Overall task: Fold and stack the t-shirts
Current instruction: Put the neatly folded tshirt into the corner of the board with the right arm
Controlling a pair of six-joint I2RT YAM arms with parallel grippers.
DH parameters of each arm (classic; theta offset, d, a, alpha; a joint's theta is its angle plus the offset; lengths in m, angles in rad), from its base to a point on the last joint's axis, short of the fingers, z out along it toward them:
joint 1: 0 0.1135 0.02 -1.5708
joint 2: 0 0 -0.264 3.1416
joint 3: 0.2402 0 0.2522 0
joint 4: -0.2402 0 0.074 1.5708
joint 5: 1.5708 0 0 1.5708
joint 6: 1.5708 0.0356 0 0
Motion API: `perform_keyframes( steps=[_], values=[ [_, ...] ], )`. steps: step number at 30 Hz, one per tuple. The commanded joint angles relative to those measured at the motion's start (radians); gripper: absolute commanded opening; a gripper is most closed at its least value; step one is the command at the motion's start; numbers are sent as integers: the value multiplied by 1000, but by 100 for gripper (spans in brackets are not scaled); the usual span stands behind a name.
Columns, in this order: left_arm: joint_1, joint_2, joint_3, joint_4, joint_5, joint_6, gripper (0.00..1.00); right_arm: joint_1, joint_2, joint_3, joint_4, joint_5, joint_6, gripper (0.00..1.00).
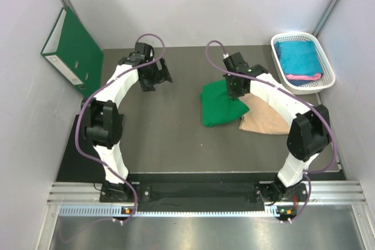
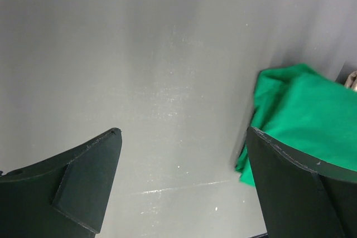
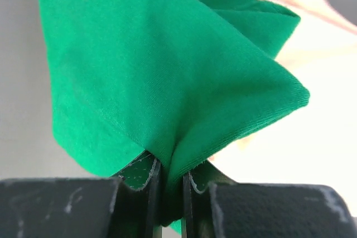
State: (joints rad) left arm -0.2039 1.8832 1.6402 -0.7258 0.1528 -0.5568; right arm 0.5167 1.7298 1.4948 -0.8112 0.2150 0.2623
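A bright green t-shirt (image 1: pixel 218 104) hangs folded from my right gripper over the dark table, right of centre; it also shows in the left wrist view (image 2: pixel 309 115) and the right wrist view (image 3: pixel 145 76). Its right part overlaps a pale tan shirt (image 1: pixel 265 118), seen behind it in the right wrist view (image 3: pixel 312 110). My right gripper (image 1: pixel 236 88) is shut on a bunched fold of the green shirt at its right side. My left gripper (image 1: pixel 157 78) is open and empty, well left of the green shirt. Teal (image 1: pixel 297 57) and pink (image 1: pixel 304 76) shirts lie in a white basket (image 1: pixel 278 42).
A dark green binder (image 1: pixel 73 51) with a white spine label leans against the left wall at the back. The white basket stands at the back right corner. Bare table (image 1: pixel 164 133) lies between the arms.
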Motion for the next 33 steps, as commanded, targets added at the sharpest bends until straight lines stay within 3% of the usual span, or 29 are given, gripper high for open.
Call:
perform_keyframes(
  steps=[1,12,17,22,33],
  values=[
    [0,11,-5,32,22,-14,97,-91,-78,24,-54,53,2,0],
    [-3,39,0,37,33,-29,97,-372,-306,-201,-10,107,-52,0],
    [-9,56,24,34,33,-29,98,-542,-280,-323,38,92,-51,0],
    [-18,71,47,17,36,-25,98,-563,-178,-363,53,185,-41,0],
    [-22,68,40,11,33,-20,98,-580,-98,-295,87,210,-9,1]
  ],
)
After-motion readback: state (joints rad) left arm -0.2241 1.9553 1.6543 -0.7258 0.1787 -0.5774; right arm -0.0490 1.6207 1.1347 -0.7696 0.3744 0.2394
